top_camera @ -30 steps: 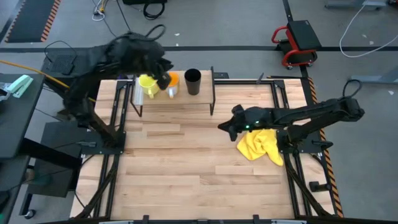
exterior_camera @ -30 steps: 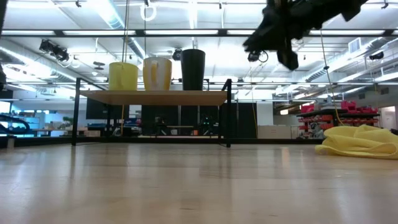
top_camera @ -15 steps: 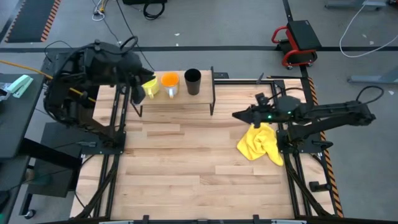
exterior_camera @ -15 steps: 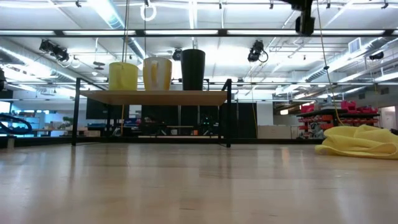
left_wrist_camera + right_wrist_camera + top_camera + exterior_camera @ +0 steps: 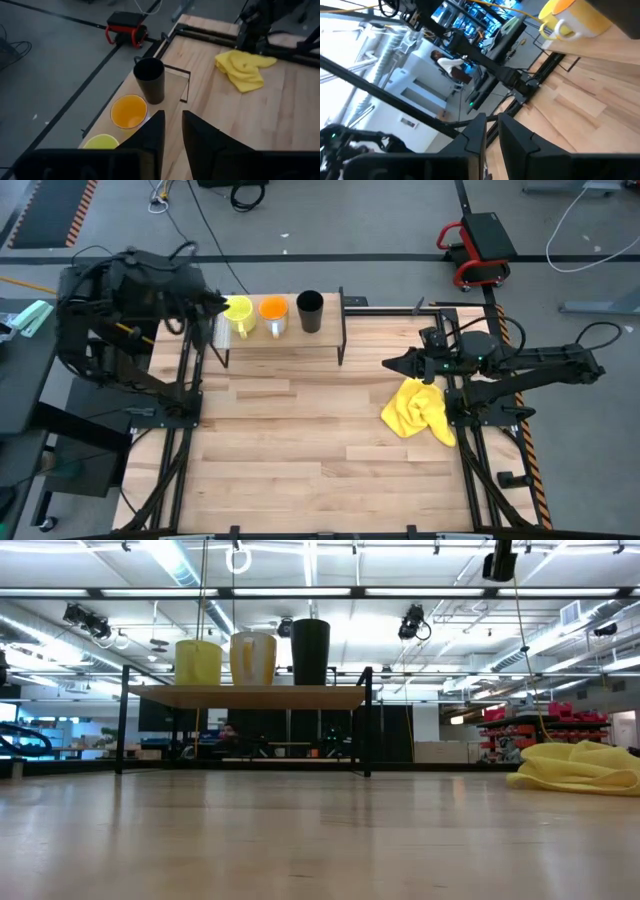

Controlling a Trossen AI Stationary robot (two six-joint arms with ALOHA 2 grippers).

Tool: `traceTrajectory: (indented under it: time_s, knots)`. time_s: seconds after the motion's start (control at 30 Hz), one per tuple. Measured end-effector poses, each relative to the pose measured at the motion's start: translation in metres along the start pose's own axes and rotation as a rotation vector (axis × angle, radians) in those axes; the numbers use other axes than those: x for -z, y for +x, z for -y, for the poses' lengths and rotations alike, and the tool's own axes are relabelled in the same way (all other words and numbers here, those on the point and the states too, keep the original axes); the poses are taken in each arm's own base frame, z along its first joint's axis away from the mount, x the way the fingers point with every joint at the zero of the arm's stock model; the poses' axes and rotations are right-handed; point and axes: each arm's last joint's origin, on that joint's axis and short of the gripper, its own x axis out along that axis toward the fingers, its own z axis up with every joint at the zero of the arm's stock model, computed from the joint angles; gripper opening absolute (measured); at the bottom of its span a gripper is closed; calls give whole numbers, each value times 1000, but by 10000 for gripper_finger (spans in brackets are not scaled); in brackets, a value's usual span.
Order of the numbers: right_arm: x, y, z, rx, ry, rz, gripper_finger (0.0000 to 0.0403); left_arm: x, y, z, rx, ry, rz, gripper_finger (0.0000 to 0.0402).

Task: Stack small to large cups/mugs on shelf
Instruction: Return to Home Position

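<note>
Three cups stand in a row on the shelf [image 5: 300,345] at the table's far edge: yellow mug [image 5: 238,314], orange mug [image 5: 273,309], black cup [image 5: 309,310]. The low view shows the yellow mug [image 5: 198,662], orange mug [image 5: 253,659] and black cup [image 5: 310,652] upright on the shelf board [image 5: 245,696]. My left gripper [image 5: 217,306] hangs part open just left of the yellow mug, touching nothing. In its wrist view, my left gripper [image 5: 172,135] looks over the black cup [image 5: 150,80], orange mug [image 5: 129,111] and yellow mug [image 5: 100,142]. My right gripper [image 5: 390,364] is part open above the table's right side.
A crumpled yellow cloth [image 5: 420,410] lies on the table's right side under the right arm; it also shows as the yellow cloth [image 5: 580,765] in the low view. The tabletop [image 5: 300,440] is bare wood in front of the shelf. A red-framed cart [image 5: 478,248] stands on the floor beyond.
My left arm has drawn back from over the mugs toward the table's left edge, uncovering the orange mug. My right arm has pulled back toward the table's right edge and risen out of the low view. The three cups have stayed in place.
</note>
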Motion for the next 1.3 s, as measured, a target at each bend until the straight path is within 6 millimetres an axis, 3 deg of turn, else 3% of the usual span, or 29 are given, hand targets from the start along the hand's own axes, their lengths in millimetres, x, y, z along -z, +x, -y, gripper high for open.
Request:
traceTrajectory:
  time_s: [0.2,0.43,0.83,1.0,1.13,1.3]
  knots:
    - [2,-3,-6,-45,-74,-5,58,26,-29,-11,-7,-60,27,75]
    - [-6,-16,-18,-147,-172,83,58,65,-31,-15,1,-142,143,82]
    - [-26,-86,-33,-343,-282,287,58,137,-9,-14,96,-332,383,73]
    - [-20,-82,-31,-405,-305,291,58,165,9,-10,165,-412,446,80]
    - [-1,-75,-16,-606,-324,349,58,182,24,-7,197,-450,510,83]
    - [13,-92,8,-766,-306,478,58,195,36,-4,213,-467,575,78]
